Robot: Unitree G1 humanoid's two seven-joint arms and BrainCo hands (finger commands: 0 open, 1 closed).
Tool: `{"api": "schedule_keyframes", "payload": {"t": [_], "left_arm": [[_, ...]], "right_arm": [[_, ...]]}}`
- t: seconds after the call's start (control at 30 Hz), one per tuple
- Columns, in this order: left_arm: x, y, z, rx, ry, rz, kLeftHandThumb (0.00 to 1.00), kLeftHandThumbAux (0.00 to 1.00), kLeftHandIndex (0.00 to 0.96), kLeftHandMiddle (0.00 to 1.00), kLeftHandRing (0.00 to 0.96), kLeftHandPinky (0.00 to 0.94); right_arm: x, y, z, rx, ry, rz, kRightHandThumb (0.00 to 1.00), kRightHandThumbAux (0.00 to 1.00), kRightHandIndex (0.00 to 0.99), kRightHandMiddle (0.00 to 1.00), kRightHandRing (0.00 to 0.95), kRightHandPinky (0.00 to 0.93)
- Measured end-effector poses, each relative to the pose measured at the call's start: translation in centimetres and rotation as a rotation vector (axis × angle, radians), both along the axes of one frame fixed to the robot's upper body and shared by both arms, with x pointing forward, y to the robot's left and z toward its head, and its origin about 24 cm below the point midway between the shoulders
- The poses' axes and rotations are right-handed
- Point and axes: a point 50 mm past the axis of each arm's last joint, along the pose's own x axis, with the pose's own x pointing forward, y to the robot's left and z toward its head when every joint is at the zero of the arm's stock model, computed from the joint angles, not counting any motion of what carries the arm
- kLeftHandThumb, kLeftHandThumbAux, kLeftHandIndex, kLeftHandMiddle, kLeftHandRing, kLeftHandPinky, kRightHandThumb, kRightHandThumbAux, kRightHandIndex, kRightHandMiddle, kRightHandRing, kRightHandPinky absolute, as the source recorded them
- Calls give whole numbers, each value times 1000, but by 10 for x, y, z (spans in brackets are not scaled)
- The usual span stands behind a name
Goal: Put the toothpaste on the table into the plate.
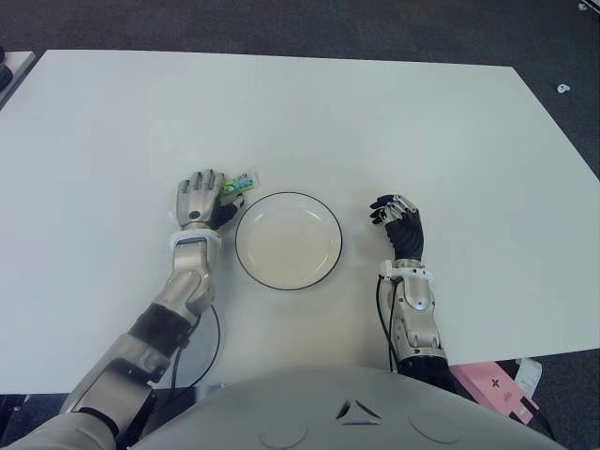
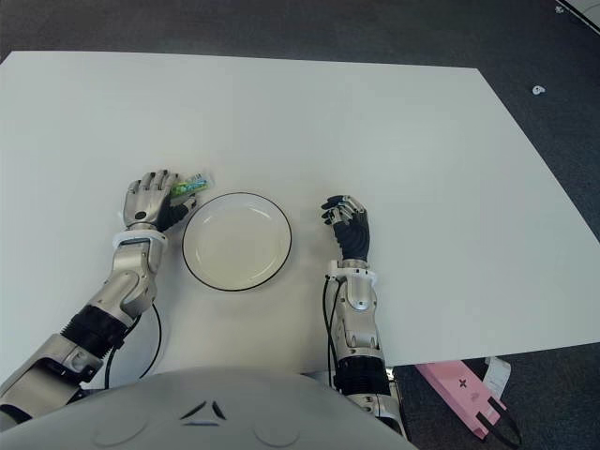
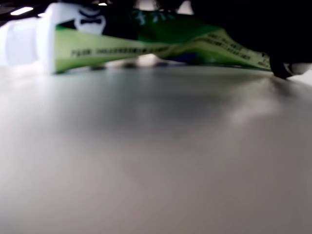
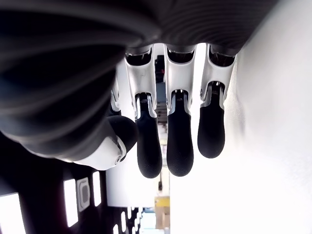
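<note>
The right hand (image 1: 396, 214) shows just right of the plate (image 1: 288, 240) on the white table (image 1: 375, 122), its fingers (image 4: 179, 146) loosely hanging and holding nothing. The left hand (image 1: 201, 199) sits left of the plate, over the green toothpaste (image 1: 243, 182), which lies on the table; its grip cannot be told.

Even bright light; wrist views perhaps blurred.

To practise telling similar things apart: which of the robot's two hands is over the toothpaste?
The left hand, left of the plate, covers the green toothpaste tube. The right hand, right of the plate, holds nothing.
</note>
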Motion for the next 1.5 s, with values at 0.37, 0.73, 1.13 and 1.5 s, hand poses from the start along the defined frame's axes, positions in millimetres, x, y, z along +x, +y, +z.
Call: {"api": "schedule_keyframes", "payload": {"t": [0.37,0.73,1.13,1.5], "left_arm": [[-1,-1,-1,0,-52,-13,419,299,33,150,136,208],[-1,6,1,-186,-235,45,710,612,446,637,651,684],[8,11,2,-208,-307,18,738,694,444,848,850,881],[10,13,1,-195,-301,19,739,698,443,874,866,878]], "right_arm": [[-1,0,0,6,6,-4,706,730,429,530,547,544],[-1,0,1,10,5,-6,706,730,429,528,543,543],[0,0,2,9,0,-5,706,730,428,522,540,540],[0,0,1,10,9,-6,706,730,429,527,546,548]]}}
